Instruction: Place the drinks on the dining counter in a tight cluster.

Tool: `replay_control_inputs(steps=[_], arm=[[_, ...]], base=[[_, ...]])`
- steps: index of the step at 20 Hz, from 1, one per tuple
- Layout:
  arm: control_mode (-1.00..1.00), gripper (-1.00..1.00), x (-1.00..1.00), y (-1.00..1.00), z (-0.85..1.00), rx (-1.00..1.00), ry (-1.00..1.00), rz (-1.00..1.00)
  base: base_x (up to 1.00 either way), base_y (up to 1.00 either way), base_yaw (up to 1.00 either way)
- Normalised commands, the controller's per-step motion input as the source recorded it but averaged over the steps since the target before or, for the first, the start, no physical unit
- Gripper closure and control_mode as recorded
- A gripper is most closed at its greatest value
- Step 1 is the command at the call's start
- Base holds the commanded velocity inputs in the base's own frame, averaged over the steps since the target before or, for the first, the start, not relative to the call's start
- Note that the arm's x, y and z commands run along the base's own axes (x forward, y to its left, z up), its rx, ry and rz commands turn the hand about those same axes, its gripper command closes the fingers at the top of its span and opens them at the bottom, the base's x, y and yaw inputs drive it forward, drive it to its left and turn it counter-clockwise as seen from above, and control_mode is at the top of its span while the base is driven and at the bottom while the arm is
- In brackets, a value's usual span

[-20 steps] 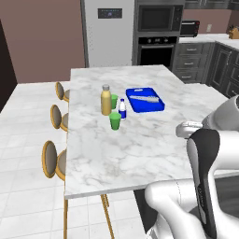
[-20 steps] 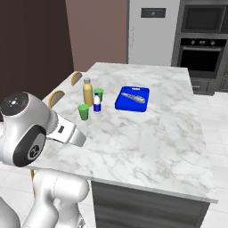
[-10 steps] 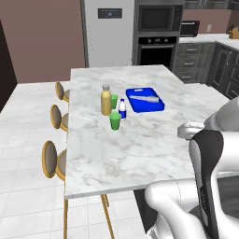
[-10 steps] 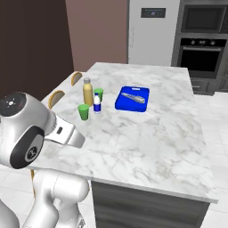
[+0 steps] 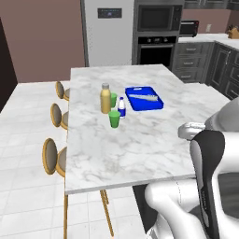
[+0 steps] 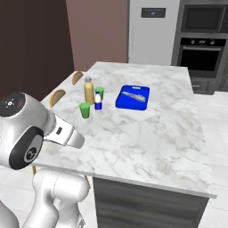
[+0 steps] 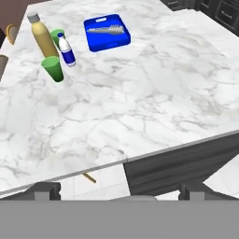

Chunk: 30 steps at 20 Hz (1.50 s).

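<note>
Upright, second green cup (image 6: 99, 92) behind juice bottle (image 6: 89, 90).

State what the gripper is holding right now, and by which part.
Nothing is held. The gripper is open, back at the near edge of the dining counter, far from the yellow juice bottle and water bottle.

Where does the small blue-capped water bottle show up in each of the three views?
Left base view: the water bottle stands mid-counter, right of the yellow juice bottle, left of the blue tray.
Right base view: upper left of centre, between the juice bottle and the tray.
Hand view: upper left, just right of the juice bottle.
Shared landmark: the blue tray, on the bottle's right in every view.
</note>
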Motion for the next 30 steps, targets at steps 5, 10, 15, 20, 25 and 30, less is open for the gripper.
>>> replay_control_inputs(steps=[5,10,15,20,25,30], arm=[[1.00,-1.00,0.00,0.00,0.00,0.00,0.00,0.00],[1.00,-1.00,0.00,0.00,0.00,0.00,0.00,0.00],[1.00,-1.00,0.00,0.00,0.00,0.00,0.00,0.00],[1.00,-1.00,0.00,0.00,0.00,0.00,0.00,0.00],[1.00,-1.00,0.00,0.00,0.00,0.00,0.00,0.00],[1.00,-1.00,0.00,0.00,0.00,0.00,0.00,0.00]], base=[[-0.29,0.00,-0.01],[-0.41,0.00,-0.16],[-0.40,-0.03,-0.29],[-0.27,-0.10,-0.47],[-0.16,-0.03,-0.65],[-0.10,0.00,-0.73]])
